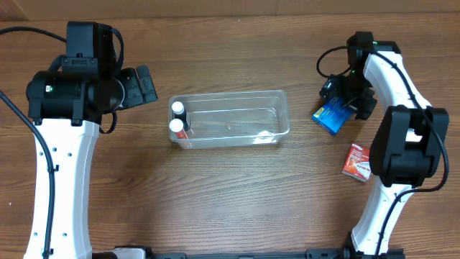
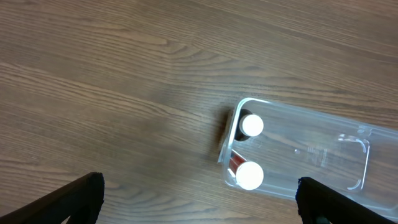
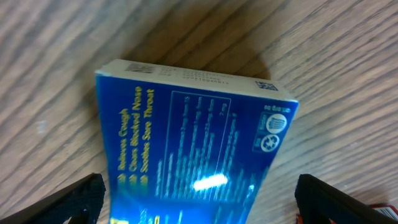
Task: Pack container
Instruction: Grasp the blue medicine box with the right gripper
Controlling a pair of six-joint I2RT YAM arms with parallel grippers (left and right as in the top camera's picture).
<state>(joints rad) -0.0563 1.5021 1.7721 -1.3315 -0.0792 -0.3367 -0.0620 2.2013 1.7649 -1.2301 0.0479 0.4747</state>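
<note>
Overhead, container: We see the clear container [image 1: 230, 119] lying lengthwise at the middle of the wooden counter [image 1: 237, 205], between the two arms.
Overhead, contents: Two white-capped bottles [image 1: 176, 126] stand upright inside its left end. The rest of the tub looks bare.
Overhead, loose items: A blue box [image 1: 330, 119] sits to the right of the container, apart from it. A red box [image 1: 357, 160] lies nearer the right arm's base.
Overhead, arms: The right pincer [image 1: 345, 101] hangs over the blue box. The left pincer [image 1: 146, 86] sits off the container's left end, touching nothing.
Left wrist, pincer: The left pincer [image 2: 199, 200] is spread wide and empty above bare wood, with the bottle end of the container [image 2: 311, 163] ahead to the right.
Right wrist, pincer: The right pincer [image 3: 205, 200] is spread wide, one fingertip on either side of the blue box [image 3: 193, 143], neither touching it that we can see.
Step in hand: We judge this to be the pick-up of the blue box, with the two bottles already packed.
Next move: We think the right pincer must lower, close across the box, lift it, and carry it left over the rim to the bare part of the tub. The box lies askew, so the wrist may need turning first.
</note>
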